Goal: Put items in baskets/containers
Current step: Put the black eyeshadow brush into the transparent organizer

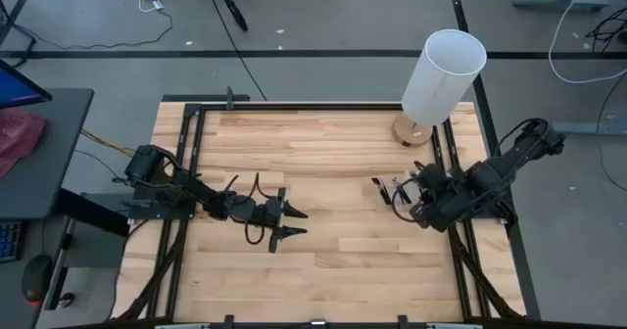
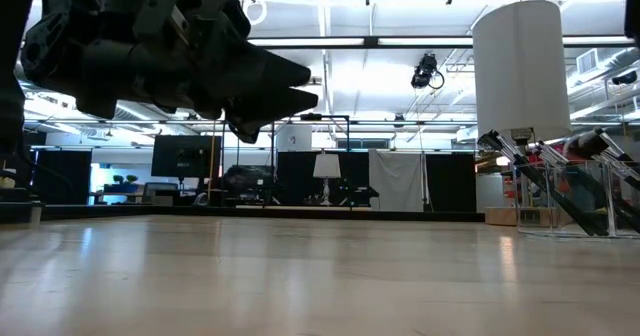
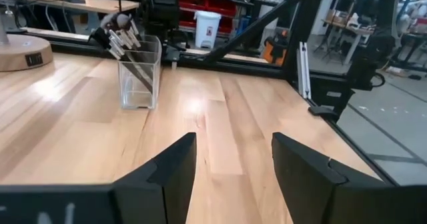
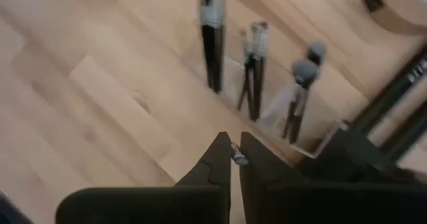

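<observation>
Right gripper (image 4: 235, 159) hangs above the clear holder (image 4: 313, 134) at the right edge of the table, its two fingers drawn almost together with only a thin gap, and a small silver tip (image 4: 237, 157) pinched between them. Whether that tip belongs to a whole brush cannot be told, since the rest is hidden. Just below the fingers, several brushes (image 4: 212, 37) stand in the holder, their silver ferrules and grey bristle heads pointing up toward the wrist camera.

From above, the same gripper (image 1: 407, 194) sits at the end of the right arm, which reaches in from the table's right rail, with the brushes (image 1: 380, 188) showing as short dark sticks just beside it. The tall white cylinder (image 1: 443, 74) on its round wooden base stands nearby toward the far edge, apart from the holder.

In the level view the holder (image 2: 580, 191) is at the right, with the brushes (image 2: 545, 181) leaning at a slant inside it and the white cylinder (image 2: 518, 61) just behind.

Left gripper (image 1: 286, 222) is out over the middle of the wooden table (image 1: 323, 270), well apart from the holder, its fingers about half open with nothing between them. Its wrist camera looks across bare boards to the holder (image 3: 139, 74) and the brushes (image 3: 120, 41) standing in it.
</observation>
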